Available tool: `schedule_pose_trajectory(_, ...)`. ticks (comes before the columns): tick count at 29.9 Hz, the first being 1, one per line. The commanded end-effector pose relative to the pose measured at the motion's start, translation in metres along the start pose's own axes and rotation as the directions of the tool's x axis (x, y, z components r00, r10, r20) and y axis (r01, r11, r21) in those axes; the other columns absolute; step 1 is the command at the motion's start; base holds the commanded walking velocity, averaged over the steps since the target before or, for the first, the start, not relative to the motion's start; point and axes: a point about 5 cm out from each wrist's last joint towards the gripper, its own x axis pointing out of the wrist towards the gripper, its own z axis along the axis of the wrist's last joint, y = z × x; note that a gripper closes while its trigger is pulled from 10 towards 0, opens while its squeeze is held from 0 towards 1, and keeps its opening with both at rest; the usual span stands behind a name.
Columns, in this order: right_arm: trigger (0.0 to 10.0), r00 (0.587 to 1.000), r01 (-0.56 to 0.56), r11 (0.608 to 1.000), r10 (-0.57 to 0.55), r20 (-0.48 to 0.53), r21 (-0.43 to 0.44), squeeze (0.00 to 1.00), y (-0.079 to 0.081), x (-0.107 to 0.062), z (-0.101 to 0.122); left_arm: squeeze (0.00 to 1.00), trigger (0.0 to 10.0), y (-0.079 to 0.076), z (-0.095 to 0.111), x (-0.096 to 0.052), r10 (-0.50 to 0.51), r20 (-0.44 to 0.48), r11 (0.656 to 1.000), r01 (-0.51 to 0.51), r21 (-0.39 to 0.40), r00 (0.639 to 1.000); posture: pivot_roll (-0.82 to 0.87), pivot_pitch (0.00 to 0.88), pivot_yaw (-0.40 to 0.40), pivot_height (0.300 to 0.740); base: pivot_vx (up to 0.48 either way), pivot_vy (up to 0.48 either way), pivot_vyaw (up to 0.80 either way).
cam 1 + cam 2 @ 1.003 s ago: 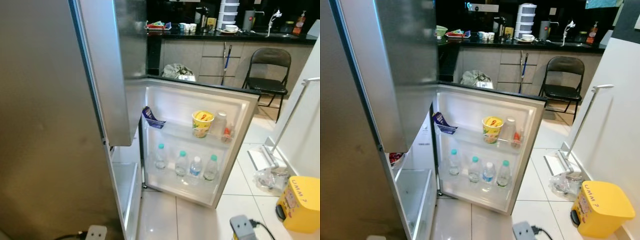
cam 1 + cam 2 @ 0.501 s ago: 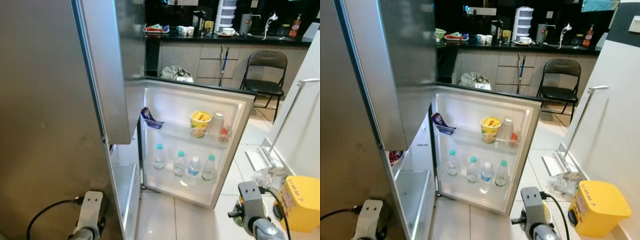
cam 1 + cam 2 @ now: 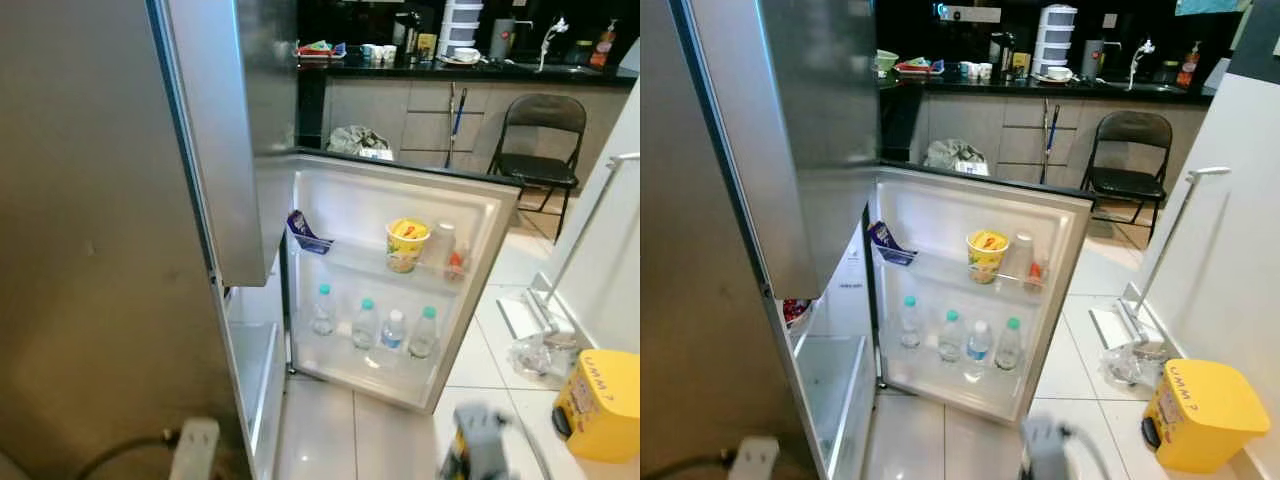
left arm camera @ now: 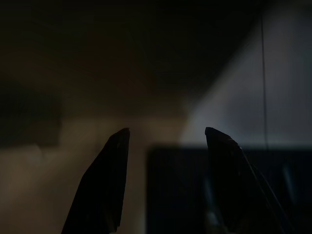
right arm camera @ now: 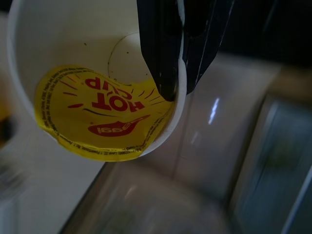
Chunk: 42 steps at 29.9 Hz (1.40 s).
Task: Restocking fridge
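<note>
Item in hand: a noodle cup (image 5: 105,105), white with a yellow "Hot Cup" lid, pinched at its rim by my right gripper (image 5: 176,78), low at my right side, probably for carrying. Destination: the open fridge door (image 3: 975,290), whose upper shelf (image 3: 960,278) already holds a matching yellow cup (image 3: 986,255), with room beside it; four water bottles (image 3: 960,338) stand below. My left gripper (image 4: 165,146) hangs idle, fingers parted around nothing.
</note>
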Motion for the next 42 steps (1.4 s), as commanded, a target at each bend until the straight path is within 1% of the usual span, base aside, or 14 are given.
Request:
schedule_pose_trajectory(1, 10.0, 0.999, 0.026, 0.998, -0.025, -0.027, 0.051, 0.00, -0.003, -0.003, -0.009, 0.00, 10.0, 0.004, -0.015, -0.004, 0.004, -0.051, 1.000, -0.004, 0.006, 0.999, 0.01, 0.058, -0.022, 0.740, 0.000, 0.000, 0.00)
schedule_pose_trajectory(3, 10.0, 0.999, 0.026, 0.998, -0.025, -0.027, 0.051, 0.00, -0.003, -0.003, -0.009, 0.00, 10.0, 0.004, -0.015, -0.004, 0.004, -0.051, 1.000, -0.004, 0.006, 0.999, 0.01, 0.058, -0.022, 0.740, 0.000, 0.000, 0.00)
schedule_pose_trajectory(4, 10.0, 0.999, 0.031, 0.998, -0.029, -0.036, 0.059, 0.00, -0.003, -0.004, -0.013, 0.00, 10.0, 0.002, -0.023, -0.006, -0.002, -0.067, 1.000, 0.003, 0.019, 0.998, 0.01, 0.057, -0.022, 0.740, 0.000, 0.000, 0.00)
schedule_pose_trajectory(5, 10.0, 0.999, 0.031, 0.998, -0.029, -0.036, 0.059, 0.00, -0.003, -0.004, -0.013, 0.00, 10.0, 0.002, -0.023, -0.006, -0.002, -0.067, 1.000, 0.003, 0.019, 0.998, 0.01, 0.057, -0.022, 0.740, 0.000, 0.000, 0.00)
schedule_pose_trajectory(6, 10.0, 0.994, 0.001, 0.999, 0.004, -0.109, 0.045, 0.00, 0.010, -0.013, -0.044, 0.00, 10.0, -0.008, -0.053, -0.015, -0.022, -0.136, 0.999, 0.026, 0.028, 0.990, 0.01, 0.055, -0.026, 0.740, 0.000, 0.000, 0.00)
schedule_pose_trajectory(7, 10.0, 0.994, 0.001, 0.999, 0.004, -0.109, 0.045, 0.00, 0.010, -0.013, -0.044, 0.00, 10.0, -0.008, -0.053, -0.015, -0.022, -0.136, 0.999, 0.026, 0.028, 0.990, 0.01, 0.055, -0.026, 0.740, 0.000, 0.000, 0.00)
schedule_pose_trajectory(9, 10.0, 0.983, -0.043, 0.999, 0.046, -0.179, 0.019, 0.00, 0.023, -0.024, -0.073, 0.00, 10.0, -0.017, -0.077, -0.025, -0.039, -0.188, 0.999, 0.044, 0.025, 0.981, 0.01, 0.055, -0.027, 0.740, 0.000, 0.000, 0.00)
schedule_pose_trajectory(11, 10.0, 0.976, -0.057, 0.998, 0.059, -0.211, 0.015, 0.00, 0.026, -0.030, -0.085, 0.00, 10.0, -0.019, -0.083, -0.027, -0.044, -0.203, 0.999, 0.050, 0.022, 0.978, 0.01, 0.056, -0.029, 0.740, 0.000, 0.000, 0.00)
schedule_pose_trajectory(17, 10.0, 0.973, -0.049, 0.999, 0.051, -0.227, 0.014, 0.00, 0.024, -0.031, -0.087, 0.00, 10.0, -0.017, -0.079, -0.026, -0.046, -0.197, 0.999, 0.050, 0.013, 0.979, 0.01, 0.056, -0.029, 0.740, 0.000, 0.000, 0.00)
schedule_pose_trajectory(21, 10.0, 0.973, -0.046, 0.999, 0.050, -0.224, 0.024, 0.00, 0.027, -0.030, -0.087, 0.00, 10.0, -0.015, -0.067, -0.020, -0.050, -0.173, 0.999, 0.048, -0.012, 0.984, 0.01, 0.058, -0.022, 0.740, 0.000, 0.000, 0.00)
schedule_pose_trajectory(26, 10.0, 0.972, -0.047, 0.999, 0.052, -0.229, 0.026, 0.00, 0.030, -0.030, -0.088, 0.00, 10.0, -0.016, -0.066, -0.020, -0.063, -0.167, 0.998, 0.059, -0.027, 0.984, 0.00, 0.051, -0.012, 0.740, 0.000, 0.000, 0.00)
schedule_pose_trajectory(35, 10.0, 0.970, -0.042, 0.999, 0.049, -0.239, 0.030, 0.00, 0.034, -0.031, -0.091, 0.00, 10.0, -0.023, -0.065, -0.020, -0.089, -0.147, 0.993, 0.075, -0.095, 0.985, 0.00, 0.047, 0.000, 0.740, 0.000, 0.000, 0.00)
schedule_pose_trajectory(36, 10.0, 0.969, -0.042, 0.999, 0.048, -0.241, 0.030, 0.00, 0.035, -0.031, -0.091, 0.00, 10.0, -0.024, -0.065, -0.019, -0.087, -0.144, 0.990, 0.070, -0.119, 0.986, 0.00, 0.047, 0.000, 0.740, 0.000, 0.000, 0.00)
schedule_pose_trajectory(42, 10.0, 0.968, -0.038, 0.999, 0.047, -0.245, 0.039, 0.00, 0.034, -0.033, -0.094, 0.00, 10.0, -0.026, -0.063, -0.019, -0.089, -0.143, 0.989, 0.070, -0.131, 0.986, 0.00, 0.046, -0.001, 0.740, 0.000, 0.000, 0.00)
